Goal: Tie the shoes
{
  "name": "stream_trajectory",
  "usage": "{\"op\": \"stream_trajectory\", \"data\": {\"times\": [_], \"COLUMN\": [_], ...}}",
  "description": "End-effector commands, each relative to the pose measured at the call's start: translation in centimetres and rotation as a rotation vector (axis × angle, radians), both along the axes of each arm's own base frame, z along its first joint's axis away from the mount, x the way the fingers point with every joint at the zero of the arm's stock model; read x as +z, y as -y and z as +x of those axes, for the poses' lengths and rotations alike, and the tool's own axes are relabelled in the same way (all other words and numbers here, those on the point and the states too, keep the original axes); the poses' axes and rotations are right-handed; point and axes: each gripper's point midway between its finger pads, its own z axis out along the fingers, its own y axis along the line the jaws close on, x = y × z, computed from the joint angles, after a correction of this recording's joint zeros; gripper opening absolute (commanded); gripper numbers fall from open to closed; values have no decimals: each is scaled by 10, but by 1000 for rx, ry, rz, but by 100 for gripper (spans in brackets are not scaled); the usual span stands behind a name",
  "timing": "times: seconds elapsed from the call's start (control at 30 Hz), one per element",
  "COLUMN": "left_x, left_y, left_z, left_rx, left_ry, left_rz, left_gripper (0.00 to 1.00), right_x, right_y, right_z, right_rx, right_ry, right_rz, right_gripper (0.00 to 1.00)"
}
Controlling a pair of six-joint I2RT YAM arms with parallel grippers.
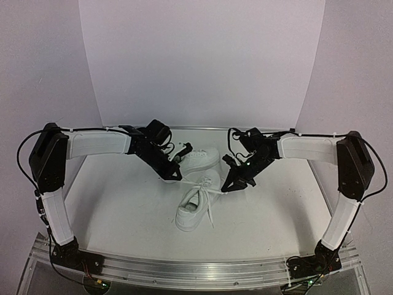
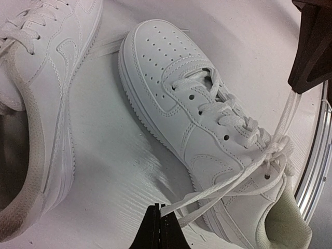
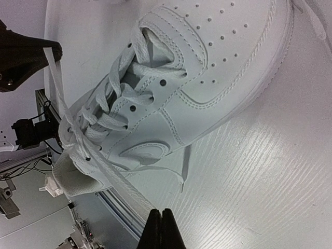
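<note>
Two white shoes lie mid-table: the far shoe and the near shoe, which fills both wrist views. My left gripper is to the left of the near shoe's tongue, shut on a loop of its lace at the jaw tips. My right gripper is on the shoe's other side, shut on the other lace strand. Both strands run taut from a crossing at the top eyelets. The far shoe lies behind the near shoe.
A loose lace end trails over the near shoe's side onto the white table. The metal rail runs along the table's front edge, by the arm bases. A curved white backdrop stands behind.
</note>
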Motion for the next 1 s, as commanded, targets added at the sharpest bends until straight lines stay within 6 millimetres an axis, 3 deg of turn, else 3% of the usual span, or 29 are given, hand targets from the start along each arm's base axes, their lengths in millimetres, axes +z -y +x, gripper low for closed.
{"op": "stream_trajectory", "data": {"times": [0.0,0.13,0.33,0.5,0.77,0.97], "left_x": [1,3,42,58,14,-2], "left_y": [-28,-25,-2,14,-6,-17], "left_z": [19,13,15,7,26,31], "left_rx": [85,65,27,-11,117,158], "left_ry": [47,41,54,44,14,2], "left_rz": [67,60,-31,-71,66,114], "left_gripper": [0,0,0,0,0,0], "right_x": [-12,-10,-3,2,-15,-27], "right_y": [38,46,71,80,102,112], "right_z": [-3,8,26,35,31,28], "right_rx": [-50,-70,-111,-125,-142,-144], "right_ry": [-42,-29,-10,4,-19,-34], "right_rz": [-166,-175,-196,-209,-269,-304], "right_gripper": [0,0,0,0,0,0]}}
